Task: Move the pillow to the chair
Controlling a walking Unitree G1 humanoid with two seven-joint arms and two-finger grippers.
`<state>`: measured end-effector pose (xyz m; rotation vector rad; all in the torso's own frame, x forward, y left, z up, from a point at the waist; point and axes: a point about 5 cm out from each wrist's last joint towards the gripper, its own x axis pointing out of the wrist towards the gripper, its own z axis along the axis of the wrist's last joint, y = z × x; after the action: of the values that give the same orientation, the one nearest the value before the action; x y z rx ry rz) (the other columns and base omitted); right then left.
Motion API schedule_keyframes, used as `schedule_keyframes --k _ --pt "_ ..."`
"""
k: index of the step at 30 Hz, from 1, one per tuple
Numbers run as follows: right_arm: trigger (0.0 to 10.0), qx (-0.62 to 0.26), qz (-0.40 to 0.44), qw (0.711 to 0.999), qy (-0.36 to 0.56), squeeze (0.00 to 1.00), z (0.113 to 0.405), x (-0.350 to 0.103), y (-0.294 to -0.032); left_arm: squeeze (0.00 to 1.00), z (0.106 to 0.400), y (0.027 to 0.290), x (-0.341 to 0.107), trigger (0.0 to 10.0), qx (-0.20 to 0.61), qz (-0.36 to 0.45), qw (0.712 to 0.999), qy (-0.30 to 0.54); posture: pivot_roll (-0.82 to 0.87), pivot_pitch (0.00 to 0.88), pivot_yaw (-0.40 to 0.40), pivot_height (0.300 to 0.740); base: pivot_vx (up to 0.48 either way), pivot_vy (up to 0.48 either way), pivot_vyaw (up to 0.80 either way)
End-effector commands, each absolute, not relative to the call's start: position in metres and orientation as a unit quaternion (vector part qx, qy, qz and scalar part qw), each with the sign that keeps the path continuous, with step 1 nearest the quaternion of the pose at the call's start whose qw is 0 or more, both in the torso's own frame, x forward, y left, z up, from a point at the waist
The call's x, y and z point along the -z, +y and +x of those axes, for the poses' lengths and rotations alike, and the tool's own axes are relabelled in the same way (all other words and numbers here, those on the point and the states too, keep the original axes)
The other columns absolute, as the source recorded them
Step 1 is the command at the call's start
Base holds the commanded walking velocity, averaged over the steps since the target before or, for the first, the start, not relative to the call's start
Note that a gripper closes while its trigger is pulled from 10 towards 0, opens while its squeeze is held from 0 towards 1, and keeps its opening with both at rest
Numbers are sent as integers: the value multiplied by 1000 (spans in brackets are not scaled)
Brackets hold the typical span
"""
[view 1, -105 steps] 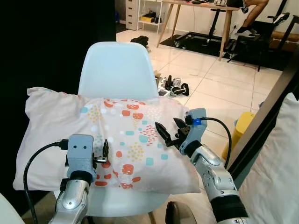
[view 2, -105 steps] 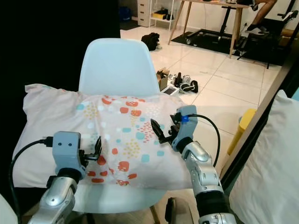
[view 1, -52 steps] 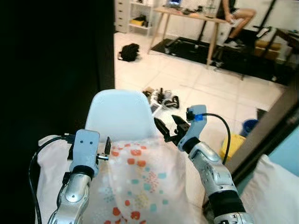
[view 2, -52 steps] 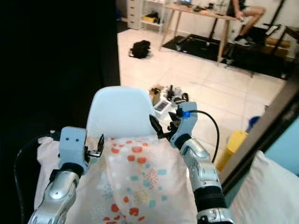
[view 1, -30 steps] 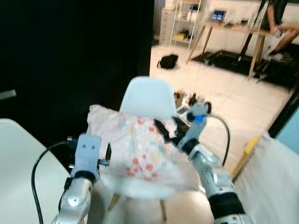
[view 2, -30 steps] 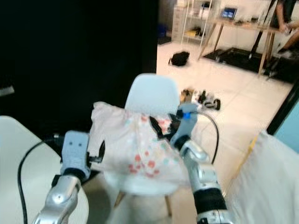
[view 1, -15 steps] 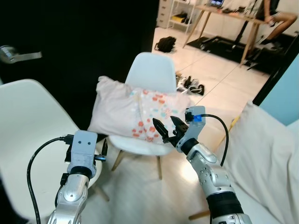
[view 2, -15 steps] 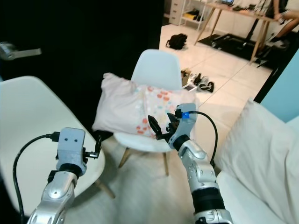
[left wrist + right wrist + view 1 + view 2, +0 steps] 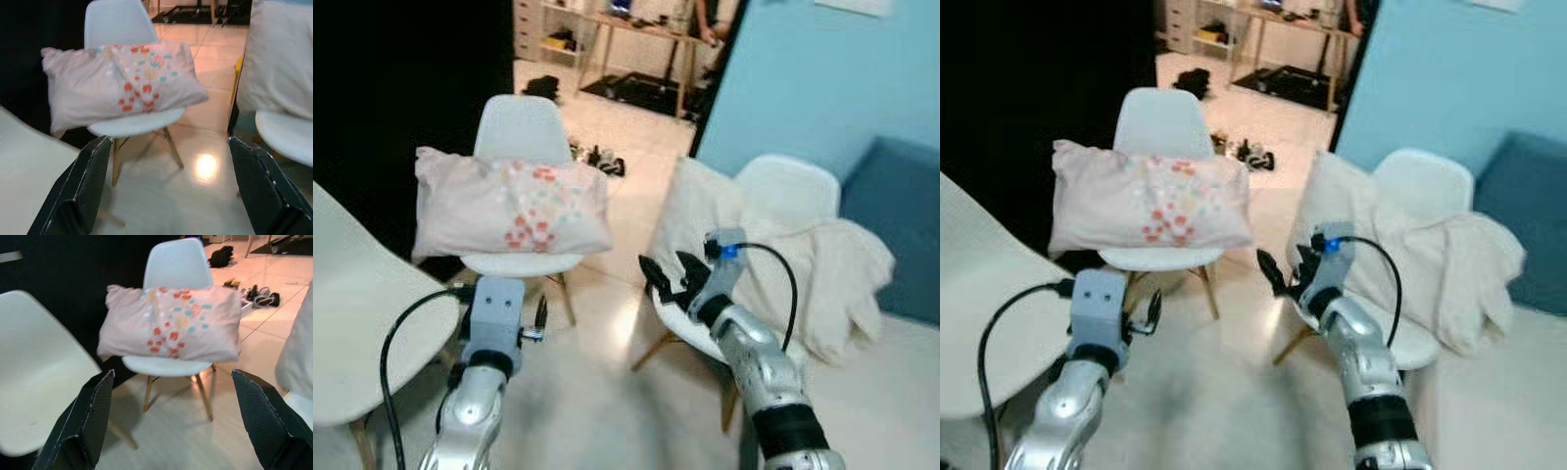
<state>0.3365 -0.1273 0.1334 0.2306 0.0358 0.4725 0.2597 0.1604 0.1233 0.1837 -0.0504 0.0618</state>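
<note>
A pale pink pillow point(image 9: 509, 201) with red and teal dots lies across the seat of a white shell chair point(image 9: 514, 127), wider than the seat and overhanging both sides. Both wrist views look at the pillow point(image 9: 122, 83) point(image 9: 171, 323) from a distance. My left gripper point(image 9: 538, 318) is held low in front of me, open and empty, well short of the chair. Over the floor to the right of the chair, my right gripper point(image 9: 664, 279) is open too, with nothing between its fingers.
A second white chair point(image 9: 352, 294) stands close on my left. To the right, a third chair point(image 9: 783, 186) is draped with cream fabric, before a blue wall point(image 9: 803, 78) and a blue headboard point(image 9: 896, 206). Shoes point(image 9: 597, 157) and a desk point(image 9: 636, 24) lie farther back.
The camera has backed away from the chair and swung right, so the pillow and chair look smaller and farther. The pillow stays on the seat. Both grippers stay open.
</note>
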Motion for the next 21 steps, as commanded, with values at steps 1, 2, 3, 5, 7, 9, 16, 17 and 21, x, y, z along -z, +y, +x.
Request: schedule_keyframes --k 1,2,3,5,7,9,16,17,21 --pt "10000 -233 106 966 29 0 336 -130 -128 0 259 158 -120 10000 -25 88 996 -18 -20 0 -110 740 0 0 -800" --pt "10000 -233 106 966 29 0 336 -130 -128 0 259 158 -120 10000 -25 88 996 -18 -20 0 -110 740 0 0 -800" --pt "10000 -234 104 966 31 0 337 -130 -128 0 259 158 -120 10000 -24 87 996 -18 -21 0 -110 740 0 0 -800" --pt "10000 -234 103 966 32 0 337 -130 -128 0 259 158 -120 10000 -24 86 996 -17 -20 0 -109 740 0 0 -800" --pt "10000 -234 102 966 33 0 337 -130 -127 0 259 158 -120 10000 -23 85 996 -17 -20 0 -109 740 0 0 -800" --pt "10000 -234 102 966 34 0 337 -130 -127 0 259 158 -120 10000 -23 83 996 -17 -20 0 -109 740 0 0 -800" --pt "10000 -233 101 966 38 0 337 -129 -127 0 259 158 -120 10000 -22 80 996 -17 -20 0 -110 740 0 0 -800" --pt "10000 -233 101 966 38 0 337 -129 -127 0 259 158 -120 10000 -22 80 996 -17 -20 0 -110 740 0 0 -800" --pt "10000 -232 101 967 40 0 337 -129 -127 0 259 158 -121 10000 -22 80 996 -17 -21 0 -110 740 0 0 -800"
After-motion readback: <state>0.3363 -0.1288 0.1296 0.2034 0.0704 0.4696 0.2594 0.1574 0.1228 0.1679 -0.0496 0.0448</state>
